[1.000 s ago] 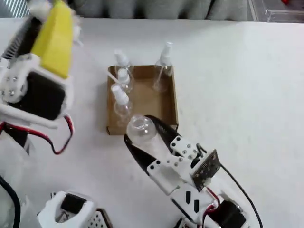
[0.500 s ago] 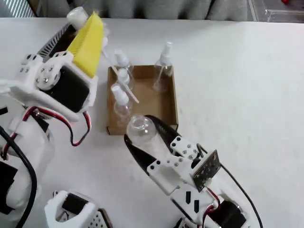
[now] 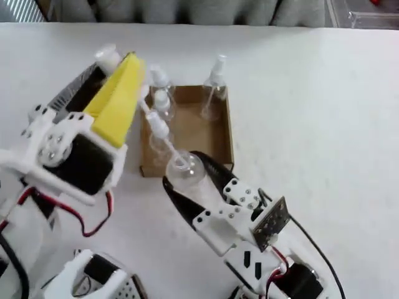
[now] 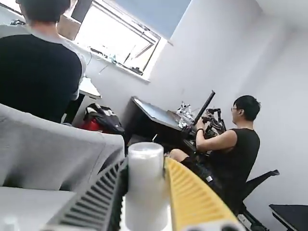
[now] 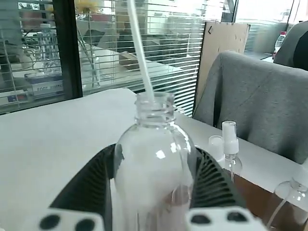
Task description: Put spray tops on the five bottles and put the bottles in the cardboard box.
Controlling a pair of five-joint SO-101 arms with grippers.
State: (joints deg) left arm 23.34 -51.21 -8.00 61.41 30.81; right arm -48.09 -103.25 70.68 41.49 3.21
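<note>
1. My left gripper [image 3: 115,65] hangs tilted over the white table [image 3: 312,93], just left of the cardboard box. Its yellow finger [image 3: 118,99] and its dark ribbed finger pinch the white head of a spray top [image 3: 109,57] between them
2. In my left wrist view that head stands upright in the pinch, with one finger touching it on each side
3. From the spray top a thin dip tube [image 3: 163,140] slants down across the near left part of the box. Its lower end sits in the mouth of the open bottle, while the head is well above the neck and not seated
4. The cardboard box [image 3: 229,124] lies flat on the table between my two arms. Four capped bottles [image 3: 159,131] stand upright in it, three in a row along its left wall and one in the far right corner
5. The open bottle [image 3: 185,168] is clear and round-shouldered and stands upright just outside the near edge of the box, with no top on it. My right wrist view shows the tube entering its threaded neck
6. My right gripper [image 3: 181,167] comes in from the near right. Its two black ribbed fingers are closed around the belly of the open bottle, one on each side and both touching the plastic
</note>
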